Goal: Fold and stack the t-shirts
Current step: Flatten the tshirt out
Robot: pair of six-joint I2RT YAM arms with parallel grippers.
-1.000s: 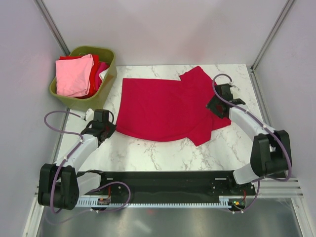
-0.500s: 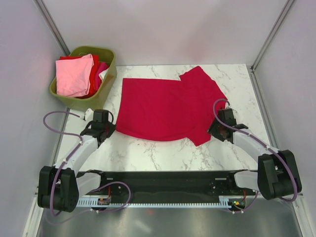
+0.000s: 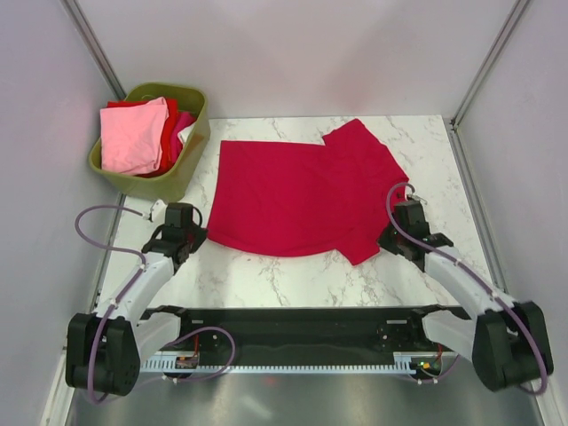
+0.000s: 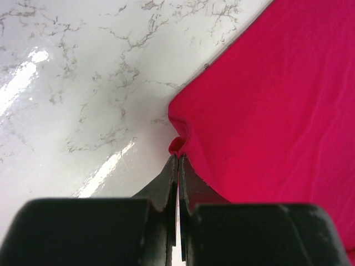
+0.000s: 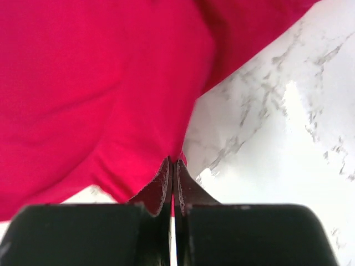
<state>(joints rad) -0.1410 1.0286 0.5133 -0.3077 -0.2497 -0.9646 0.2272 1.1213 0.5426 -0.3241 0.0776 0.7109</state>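
T-shirt (image 3: 297, 191) corners in left tool (image 4: 177, 159), right tool (image 5: 172, 163)

Your left arm (image 3: 140, 277) reaches forward from its base at the near left, with the wrist angled inward toward the middle. Your left gripper (image 4: 178, 162) has its jaws pressed together, nipping a small fold at the corner of the crimson t-shirt (image 3: 293, 191). Your right arm (image 3: 461, 275) stretches forward and inward from the near right, lying low. Your right gripper (image 5: 172, 164) is closed tight too, with the shirt's edge pinched between its tips
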